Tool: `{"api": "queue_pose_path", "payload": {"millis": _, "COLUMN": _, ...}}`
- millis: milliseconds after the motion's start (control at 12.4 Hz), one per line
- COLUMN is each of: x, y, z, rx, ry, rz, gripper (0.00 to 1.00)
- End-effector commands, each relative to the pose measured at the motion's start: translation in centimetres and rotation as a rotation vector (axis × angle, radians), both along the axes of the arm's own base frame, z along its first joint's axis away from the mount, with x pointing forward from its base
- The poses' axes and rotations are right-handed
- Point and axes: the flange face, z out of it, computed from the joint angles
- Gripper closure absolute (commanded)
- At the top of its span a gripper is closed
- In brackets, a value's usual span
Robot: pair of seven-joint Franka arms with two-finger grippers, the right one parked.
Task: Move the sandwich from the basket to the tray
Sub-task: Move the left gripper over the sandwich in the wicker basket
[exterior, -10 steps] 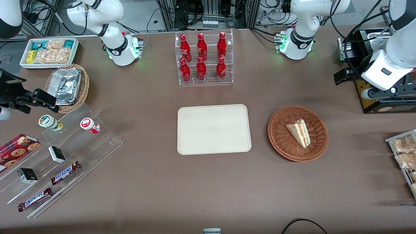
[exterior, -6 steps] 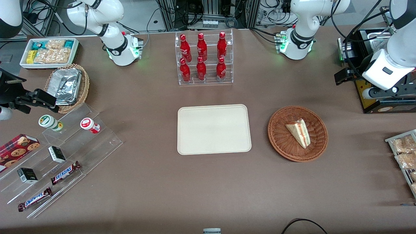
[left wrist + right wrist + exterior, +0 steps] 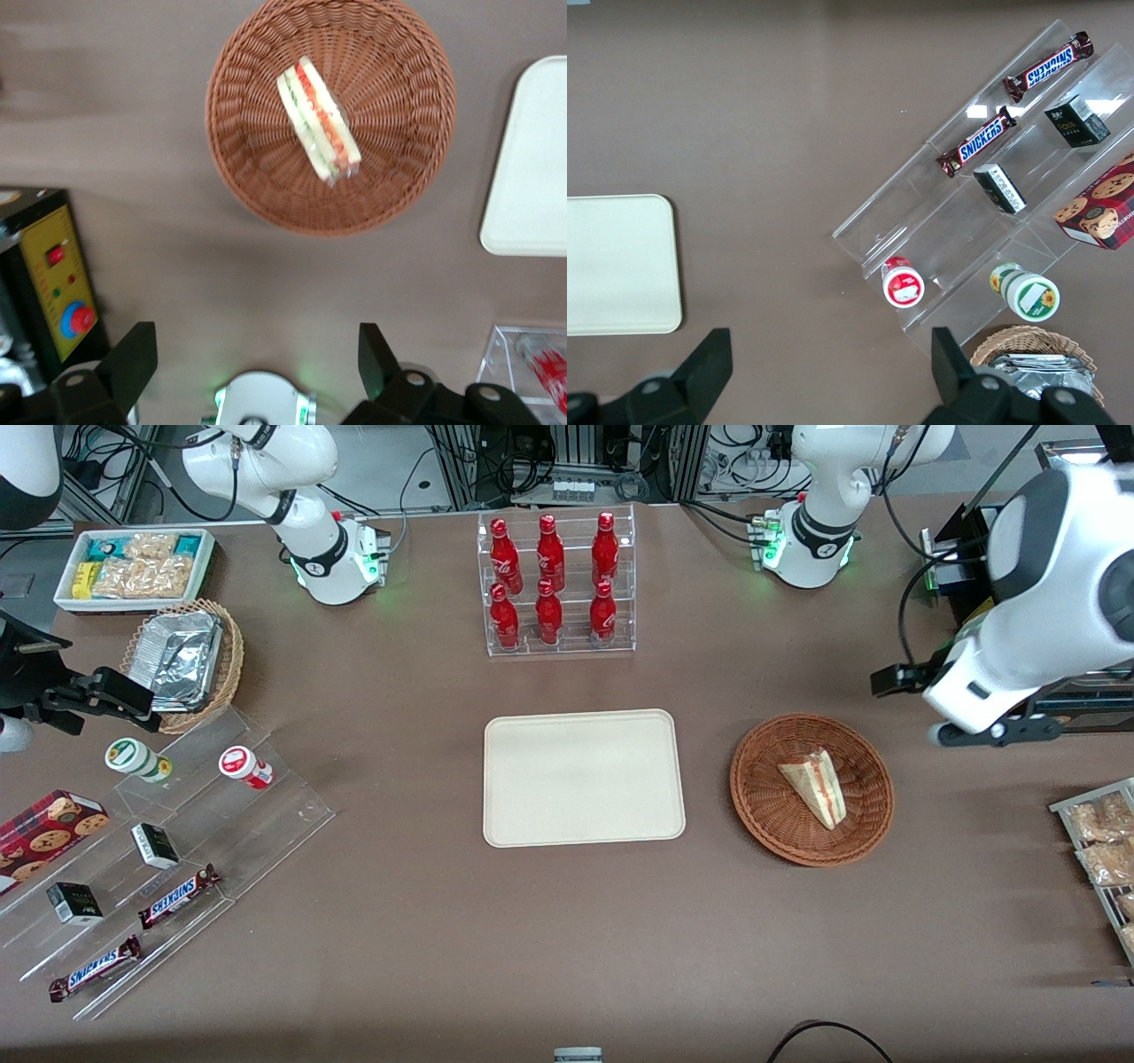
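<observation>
The sandwich, a pale wedge with red and green filling, lies in the round reddish-brown basket. The cream tray sits flat beside the basket, toward the parked arm's end, with nothing on it. My gripper hangs open and holds nothing. It is high over bare table between the basket and the arm's green-lit base, farther from the front camera than the basket. In the front view the white wrist covers the fingers.
A black box with a yellow button panel stands close beside the gripper. A rack of red bottles is beside the arm bases. Snack packets lie at the working arm's end. A clear stepped shelf and a foil-lined basket are at the parked arm's end.
The left arm has swung in from the table's end toward the basket; its wrist now sits closer to the basket's rim. Sandwich, basket and tray have not moved.
</observation>
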Motion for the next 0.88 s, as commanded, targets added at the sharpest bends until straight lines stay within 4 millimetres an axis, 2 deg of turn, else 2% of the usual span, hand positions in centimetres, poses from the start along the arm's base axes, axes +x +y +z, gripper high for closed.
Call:
{"api": "queue_pose_path", "payload": {"millis": 0, "x": -1.0, "y": -0.3, "z": -3.7, "rx": 0.000, "ry": -0.032, "rz": -0.027, "gripper": 0.00}}
{"api": "queue_pose_path", "payload": {"millis": 321, "x": -2.1, "y": -0.4, "z": -10.7, "rx": -0.015, "ry": -0.101, "rz": -0.039, "gripper": 0.00}}
{"api": "queue_pose_path", "payload": {"millis": 562, "x": -2.9, "y": -0.4, "z": -14.6, "rx": -0.029, "ry": -0.172, "rz": -0.035, "gripper": 0.00}}
{"api": "queue_pose_path", "payload": {"millis": 804, "x": -3.1, "y": -0.7, "z": -15.0, "rx": -0.012, "ry": -0.185, "rz": 0.059, "gripper": 0.00}}
